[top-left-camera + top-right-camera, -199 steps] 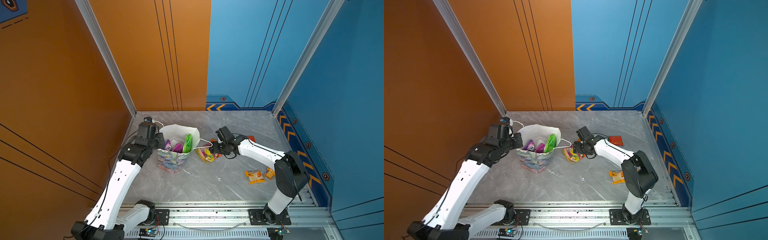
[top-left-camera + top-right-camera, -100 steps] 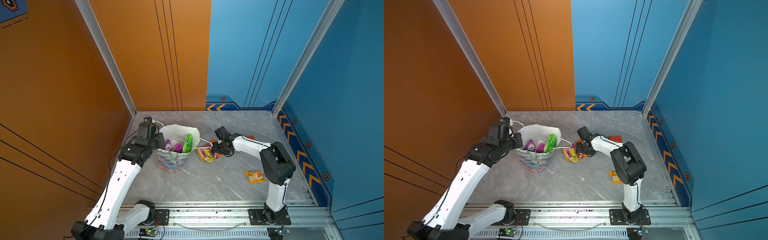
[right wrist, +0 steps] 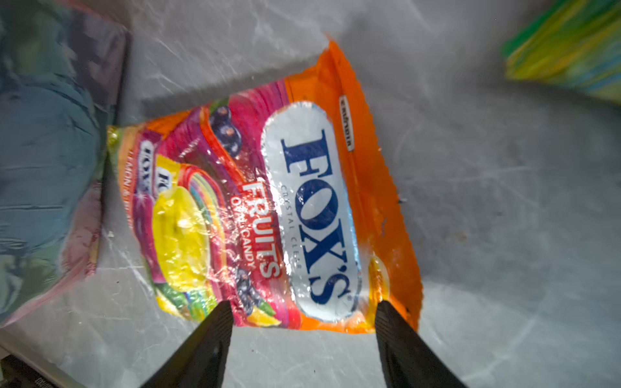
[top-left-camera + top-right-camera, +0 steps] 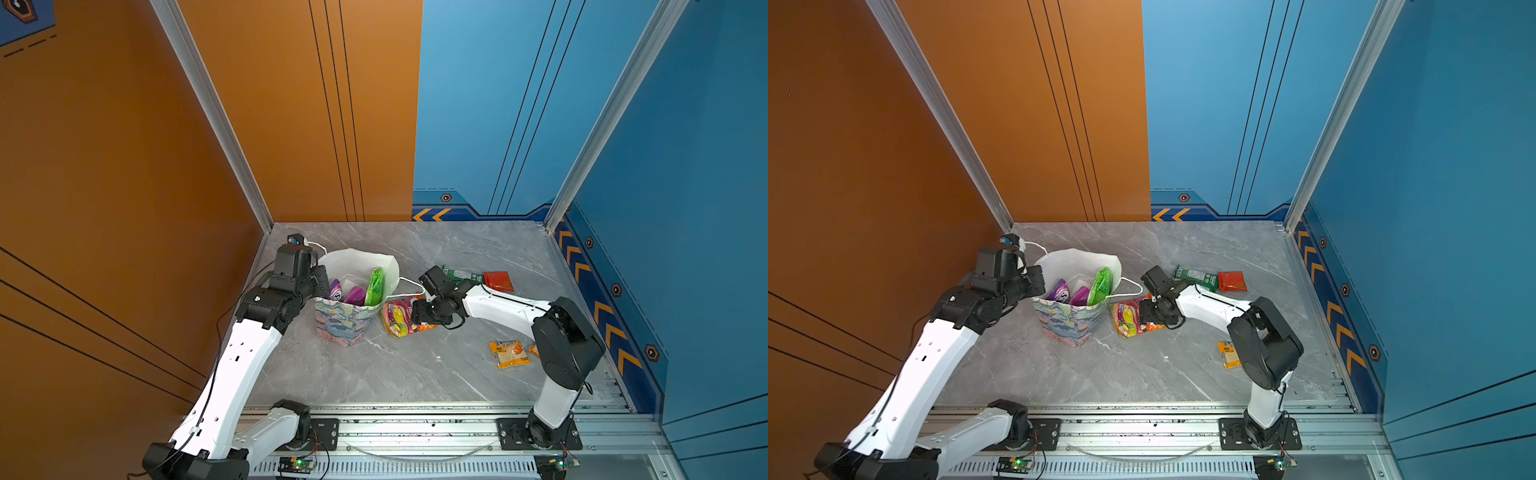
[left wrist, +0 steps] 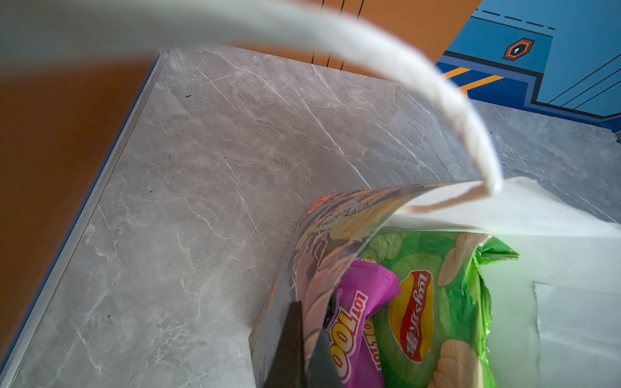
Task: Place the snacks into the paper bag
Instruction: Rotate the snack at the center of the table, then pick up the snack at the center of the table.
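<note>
The paper bag [image 4: 345, 328] is all pastel swirls of blue, green and pink outside and plain white inside, with a white cord handle [image 5: 463, 117]. The chip packet [image 5: 433, 302] is bright green with a red-and-yellow logo, and the packet beside it [image 5: 356, 322] is magenta with yellow lettering. The table [image 4: 415, 374] is grey with white veins. The candy packet [image 3: 268, 215] is orange, pink and yellow, with blue letters on a silvery oval. One small packet [image 4: 498, 280] is red, and another [image 4: 508, 353] is yellow-orange.
</note>
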You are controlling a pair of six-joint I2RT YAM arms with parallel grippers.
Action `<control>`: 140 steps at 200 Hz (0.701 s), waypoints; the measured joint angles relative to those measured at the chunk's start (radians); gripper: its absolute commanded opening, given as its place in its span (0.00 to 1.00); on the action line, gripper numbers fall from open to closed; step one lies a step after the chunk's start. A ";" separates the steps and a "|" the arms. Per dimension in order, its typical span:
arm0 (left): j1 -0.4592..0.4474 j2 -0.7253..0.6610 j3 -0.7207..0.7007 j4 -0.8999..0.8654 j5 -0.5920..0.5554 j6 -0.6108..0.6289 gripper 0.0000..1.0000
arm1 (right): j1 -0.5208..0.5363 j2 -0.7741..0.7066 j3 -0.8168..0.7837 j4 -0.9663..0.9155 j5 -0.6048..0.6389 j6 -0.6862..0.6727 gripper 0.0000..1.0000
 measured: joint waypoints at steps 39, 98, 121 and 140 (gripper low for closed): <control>0.000 0.000 0.000 0.000 0.001 0.000 0.00 | -0.102 -0.061 -0.009 0.048 -0.022 0.024 0.75; 0.000 -0.004 -0.002 0.000 0.001 0.000 0.00 | -0.154 0.100 0.043 0.063 -0.103 -0.022 0.76; 0.000 -0.004 -0.002 0.000 0.002 0.000 0.00 | -0.153 0.131 0.051 0.058 -0.122 -0.048 0.76; 0.000 -0.004 -0.002 0.000 0.002 0.000 0.00 | -0.144 0.136 0.061 0.051 -0.131 -0.063 0.75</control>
